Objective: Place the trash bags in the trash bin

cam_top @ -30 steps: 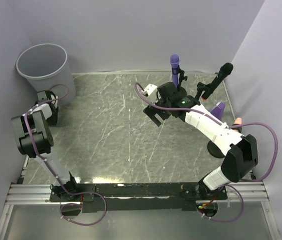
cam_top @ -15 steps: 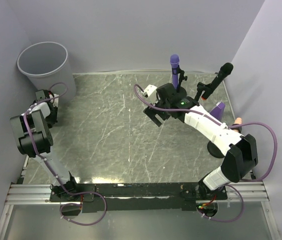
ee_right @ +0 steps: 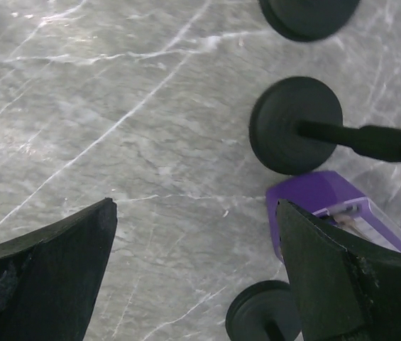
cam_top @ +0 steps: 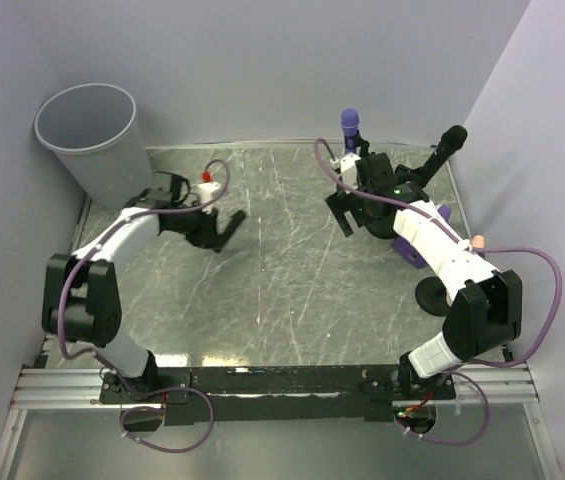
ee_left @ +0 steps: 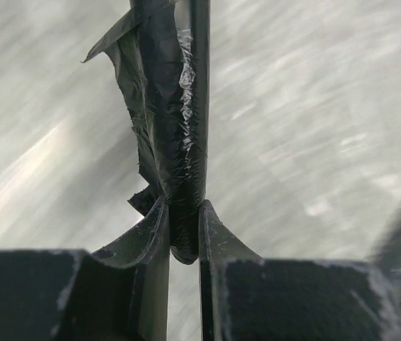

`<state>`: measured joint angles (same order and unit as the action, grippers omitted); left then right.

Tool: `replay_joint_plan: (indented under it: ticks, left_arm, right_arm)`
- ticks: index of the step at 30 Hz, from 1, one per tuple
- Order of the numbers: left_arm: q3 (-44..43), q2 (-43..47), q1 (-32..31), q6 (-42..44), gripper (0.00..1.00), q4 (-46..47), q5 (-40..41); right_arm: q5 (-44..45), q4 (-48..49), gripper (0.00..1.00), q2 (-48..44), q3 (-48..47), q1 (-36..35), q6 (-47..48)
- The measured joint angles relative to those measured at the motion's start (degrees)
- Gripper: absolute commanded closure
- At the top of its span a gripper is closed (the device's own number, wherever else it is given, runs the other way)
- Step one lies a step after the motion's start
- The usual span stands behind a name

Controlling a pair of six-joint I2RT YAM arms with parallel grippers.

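A rolled, crinkled black trash bag (ee_left: 174, 135) is pinched between my left gripper's (ee_left: 184, 226) two fingers and sticks out past the tips above the marble tabletop. From above, the left gripper (cam_top: 216, 229) is out over the left-middle of the table with the bag's (cam_top: 234, 217) dark end at its tip. The light grey round trash bin (cam_top: 90, 128) stands in the far left corner, behind and left of that gripper. My right gripper (ee_right: 194, 207) is open and empty over bare marble, and from above this right gripper (cam_top: 347, 214) hovers near the microphone stands.
A purple microphone (cam_top: 350, 124) and a black microphone (cam_top: 450, 141) stand on round black bases (ee_right: 296, 125) at the far right. A purple box (ee_right: 326, 210) lies beside them, close to my right finger. Walls close in the left, back and right sides.
The left arm swung from beside the bin out toward the table's middle, its jaws now shut on the black bag. The right gripper moved back and right, toward the microphone stands.
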<state>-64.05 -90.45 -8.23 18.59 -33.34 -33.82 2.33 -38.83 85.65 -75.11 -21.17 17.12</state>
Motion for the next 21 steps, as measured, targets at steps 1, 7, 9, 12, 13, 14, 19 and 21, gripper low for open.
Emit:
replay_joint_plan:
  ticks: [1,7,9,12,13,14,19,21]
  left_arm:
    - [-0.63,-1.25,-1.97,-2.43,0.85,1.81,-3.78]
    - [-5.51,-16.24,-5.55,-17.62,0.81,13.40,-20.83]
    - [-5.77,-21.11,-5.46,-22.03,0.76,16.09,-24.96]
    - [-5.77,-25.22,-4.44,-26.91,0.69,17.49,-27.28]
    - [-5.77,-26.25,-3.78,-28.35,0.66,17.66,-27.39]
    - [-5.77,-27.17,-3.10,-30.08,0.63,17.64,-27.23]
    - [-5.66,-26.32,2.82,-34.45,0.39,17.07,-19.19]
    - [-5.49,-24.15,5.05,-35.08,0.38,15.39,-13.49]
  right_arm:
    - [0.00,-0.24,0.01,0.00,-0.22,1.09,-0.57]
    - [-1.97,-1.64,0.01,-0.35,-0.28,2.03,-0.98]
    - [-3.41,-2.86,0.01,-1.03,0.00,2.03,-0.98]
    - [-5.31,-4.11,0.01,-1.53,0.46,2.03,-1.07]
    - [-6.10,-4.39,0.01,-1.53,0.46,2.03,-1.25]
    - [-6.88,-4.52,0.01,-1.38,0.46,2.03,-1.46]
    - [-9.49,-3.98,0.01,1.49,-0.46,1.29,-3.08]
    - [-9.27,-2.58,0.01,5.88,-2.91,-0.07,-3.85]
